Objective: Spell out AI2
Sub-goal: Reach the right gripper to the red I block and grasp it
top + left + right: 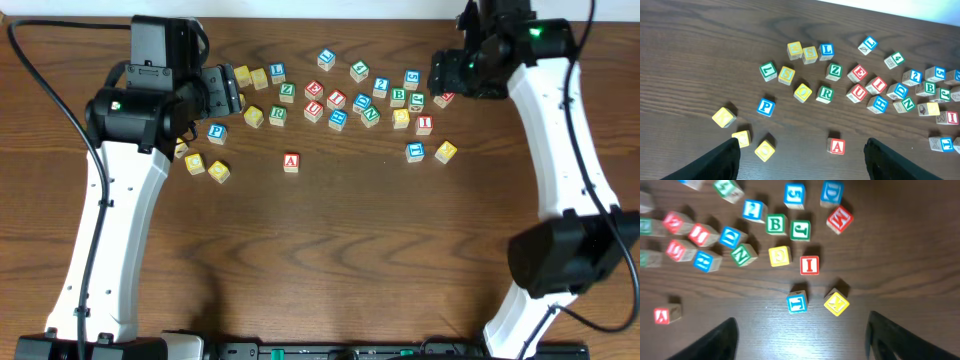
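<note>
The red A block (291, 161) sits alone on the wooden table in front of the block cluster; it also shows in the left wrist view (837, 146) and the right wrist view (662, 315). The red I block (424, 124) (809, 265) (950, 118) lies at the right of the cluster. The blue 2 block (381, 86) (913, 77) (753, 209) lies in the cluster next to a green B. My left gripper (232, 92) (800, 155) is open and empty, held above the table's left. My right gripper (440, 72) (801, 330) is open and empty, above the cluster's right end.
Many other letter blocks are scattered across the back of the table. A blue T (415, 151) and a yellow K (446, 151) lie in front of the I. Yellow blocks (218, 171) and a blue P (216, 131) lie at the left.
</note>
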You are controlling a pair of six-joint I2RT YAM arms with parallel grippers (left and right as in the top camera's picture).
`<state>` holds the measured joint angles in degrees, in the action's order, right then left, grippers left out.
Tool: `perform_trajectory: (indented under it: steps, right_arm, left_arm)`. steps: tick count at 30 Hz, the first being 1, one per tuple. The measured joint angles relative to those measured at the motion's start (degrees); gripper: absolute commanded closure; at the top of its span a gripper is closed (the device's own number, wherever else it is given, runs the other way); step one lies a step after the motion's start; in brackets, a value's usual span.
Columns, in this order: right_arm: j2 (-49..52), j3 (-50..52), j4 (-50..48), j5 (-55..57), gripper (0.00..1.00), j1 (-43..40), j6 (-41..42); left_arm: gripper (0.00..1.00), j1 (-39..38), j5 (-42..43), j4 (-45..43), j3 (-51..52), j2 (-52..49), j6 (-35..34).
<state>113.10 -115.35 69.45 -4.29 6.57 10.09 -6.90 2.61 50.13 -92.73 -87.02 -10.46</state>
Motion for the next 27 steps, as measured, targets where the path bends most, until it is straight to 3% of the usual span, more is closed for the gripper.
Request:
perform_trajectory:
  steps: [4, 8, 10, 21, 27]
  right_arm:
    - [4.5, 0.0, 0.0, 0.3, 0.57, 0.0, -0.1]
    - [8.1, 0.0, 0.0, 0.5, 0.64, 0.0, -0.2]
    - [9.8, 0.0, -0.2, 0.7, 0.65, 0.0, -0.2]
    - [15.0, 0.0, -4.1, 0.8, 0.53, 0.0, -0.3]
    - [17.7, 0.0, -6.0, 1.2, 0.52, 0.0, -0.3]
  left_arm:
    - [0.22, 0.0, 0.0, 0.2, 0.0, -0.2, 0.0]
    - [0.22, 0.0, 0.0, 0.2, 0.0, -1.1, 0.0]
    - [0.22, 0.0, 0.0, 0.2, 0.0, -1.7, 0.0]
    - [0.22, 0.0, 0.0, 0.3, 0.0, -2.6, 0.0]
    - [0.22, 0.0, 0.0, 0.3, 0.0, -2.6, 0.0]
